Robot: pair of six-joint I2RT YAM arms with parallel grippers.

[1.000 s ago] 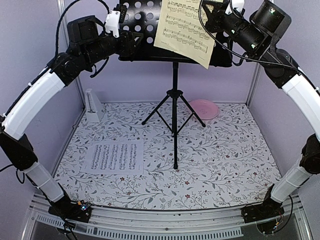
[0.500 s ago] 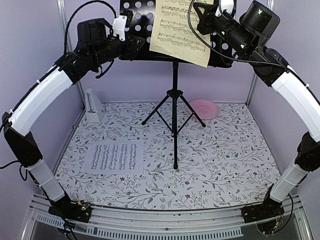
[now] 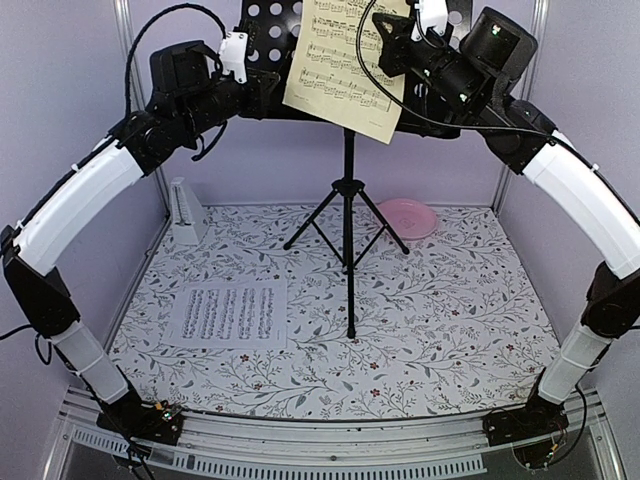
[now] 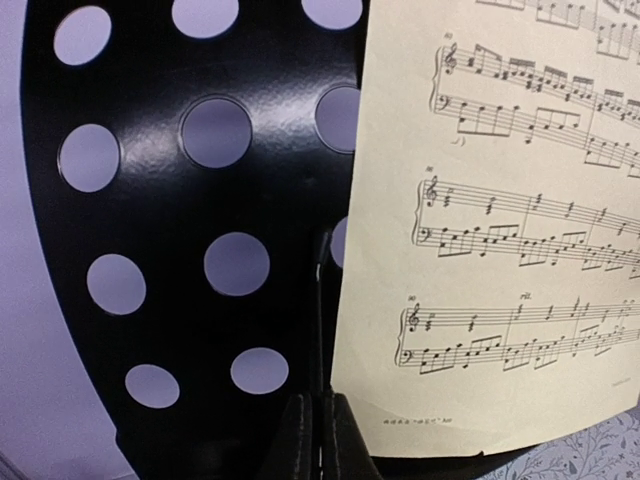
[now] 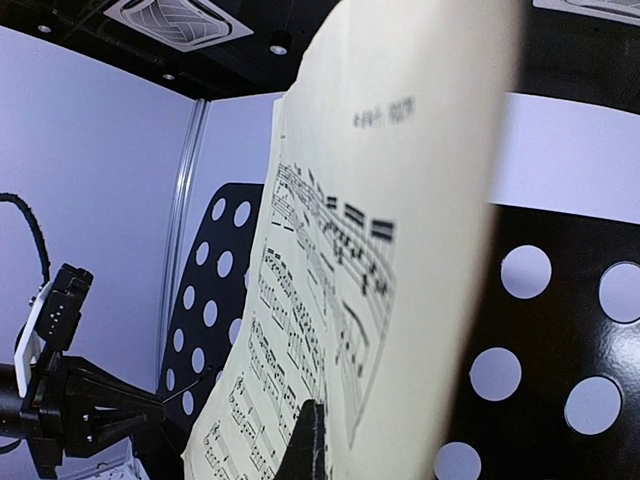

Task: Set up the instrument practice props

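Note:
The black perforated music stand [image 3: 349,190] rises on its tripod at the back centre, its desk [image 4: 150,240] filling the left wrist view. My left gripper [image 3: 277,95] is at the desk's lower left, its jaws [image 4: 322,405] pressed together on a thin wire of the stand [image 4: 320,300]. My right gripper [image 3: 387,42] is shut on the yellowish sheet-music page [image 3: 345,60], which hangs tilted and curled in front of the desk [image 5: 560,330]; one finger [image 5: 312,440] shows against the page [image 5: 400,200]. The white page [image 3: 228,313] lies flat on the table at left. The pale-grey metronome [image 3: 186,212] stands at the back left.
A pink round plate [image 3: 408,216] sits at the back right, close to a tripod leg. The floral tablecloth [image 3: 450,320] covers the table between purple walls. The stand's legs [image 3: 350,300] spread across the middle of the table.
My left gripper has closed at the stand's lower left edge. The right arm has carried the yellowish page leftward across the desk.

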